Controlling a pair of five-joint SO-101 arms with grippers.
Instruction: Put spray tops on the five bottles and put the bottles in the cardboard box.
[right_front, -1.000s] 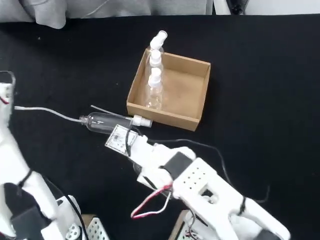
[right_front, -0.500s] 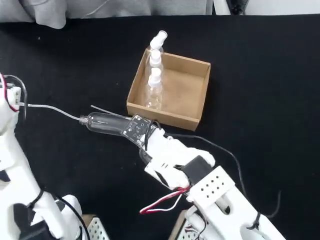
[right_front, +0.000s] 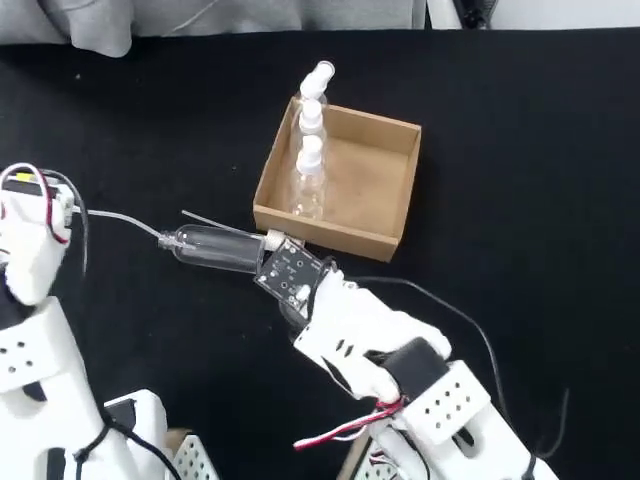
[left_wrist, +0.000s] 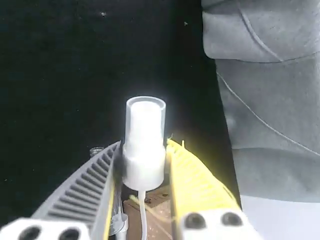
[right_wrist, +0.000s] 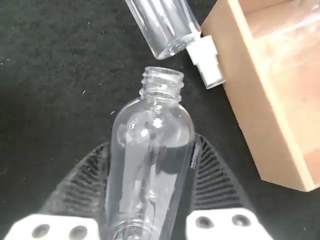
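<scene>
Three capped bottles (right_front: 309, 185) sit along one wall of the cardboard box (right_front: 375, 175). Your right gripper (right_wrist: 151, 146) is clamped around an uncapped bottle (right_wrist: 150, 125) near the box. Your left gripper (left_wrist: 144, 146) pinches a spray top (left_wrist: 144, 127). Another bottle (right_front: 210, 247) lies on the table (right_front: 520, 150) just beside the box.

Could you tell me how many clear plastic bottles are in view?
5. Three white-capped bottles in the brown cardboard box; a lying bottle on the black table beside it; an uncapped bottle in the right gripper.
</scene>
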